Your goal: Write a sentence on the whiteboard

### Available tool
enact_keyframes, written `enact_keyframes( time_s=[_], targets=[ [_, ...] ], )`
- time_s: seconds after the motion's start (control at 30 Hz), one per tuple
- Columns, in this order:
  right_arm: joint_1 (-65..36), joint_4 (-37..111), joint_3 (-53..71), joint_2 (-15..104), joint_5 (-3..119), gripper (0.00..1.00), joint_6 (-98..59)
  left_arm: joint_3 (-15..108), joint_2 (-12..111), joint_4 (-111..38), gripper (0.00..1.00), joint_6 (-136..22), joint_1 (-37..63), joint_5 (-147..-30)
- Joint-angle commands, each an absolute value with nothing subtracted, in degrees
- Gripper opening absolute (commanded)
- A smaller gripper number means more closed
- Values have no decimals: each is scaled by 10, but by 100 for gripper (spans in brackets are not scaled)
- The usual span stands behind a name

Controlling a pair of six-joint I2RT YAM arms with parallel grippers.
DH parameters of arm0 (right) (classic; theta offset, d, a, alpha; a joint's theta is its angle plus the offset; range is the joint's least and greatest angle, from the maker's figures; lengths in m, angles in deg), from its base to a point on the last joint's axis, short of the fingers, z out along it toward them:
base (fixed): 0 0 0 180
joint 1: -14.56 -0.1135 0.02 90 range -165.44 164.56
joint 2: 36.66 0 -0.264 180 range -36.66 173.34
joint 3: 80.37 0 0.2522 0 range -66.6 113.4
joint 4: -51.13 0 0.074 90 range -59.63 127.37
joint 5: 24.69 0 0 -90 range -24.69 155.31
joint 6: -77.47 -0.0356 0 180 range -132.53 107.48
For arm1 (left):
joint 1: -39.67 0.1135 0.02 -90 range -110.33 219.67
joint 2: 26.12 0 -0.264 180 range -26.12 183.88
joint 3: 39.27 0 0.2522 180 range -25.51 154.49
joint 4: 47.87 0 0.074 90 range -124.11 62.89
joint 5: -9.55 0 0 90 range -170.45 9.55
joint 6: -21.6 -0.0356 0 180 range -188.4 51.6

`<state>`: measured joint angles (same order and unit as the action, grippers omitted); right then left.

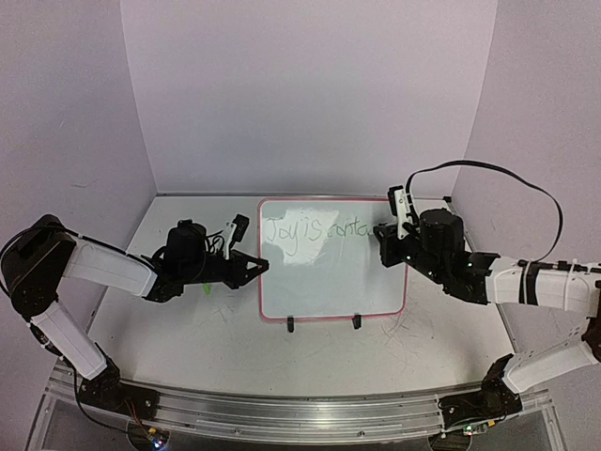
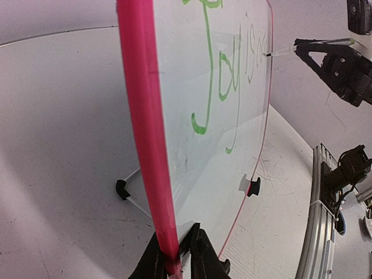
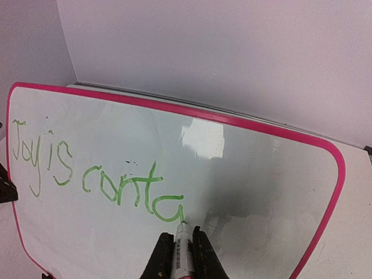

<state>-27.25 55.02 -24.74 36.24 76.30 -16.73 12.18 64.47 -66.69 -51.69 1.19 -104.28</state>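
The whiteboard (image 1: 329,282) stands upright on its wire stand at mid-table, pink rim all round. The sentence (image 3: 99,180) is green handwriting along its top and reads "Joy is conta"; it also shows in the top view (image 1: 315,228). My left gripper (image 2: 177,247) is shut on the board's left pink rim (image 2: 142,116), one finger on each face. My right gripper (image 3: 181,233) is shut on a white marker (image 3: 185,258). The marker's green tip touches the board at the foot of the last "a". From above, the right gripper (image 1: 387,235) sits at the board's upper right.
The stand's two black feet (image 1: 290,324) (image 1: 357,321) rest on the scuffed white table. A small green object (image 1: 205,287) lies under my left arm. Lilac walls close in the back and sides. A metal rail (image 1: 282,409) runs along the near edge.
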Motion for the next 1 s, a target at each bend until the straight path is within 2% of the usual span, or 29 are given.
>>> enact_keyframes(
  time_s=[0.0,0.13,0.97],
  targets=[
    [-267,548,-241,335,745,0,-168,115,661,-635,0,-549,12,-970],
    [-265,556,-246,309,734,0,-172,116,663,-635,0,-549,12,-970],
    [-256,571,-231,350,813,0,-164,114,658,-636,0,-549,12,-971]
  ],
)
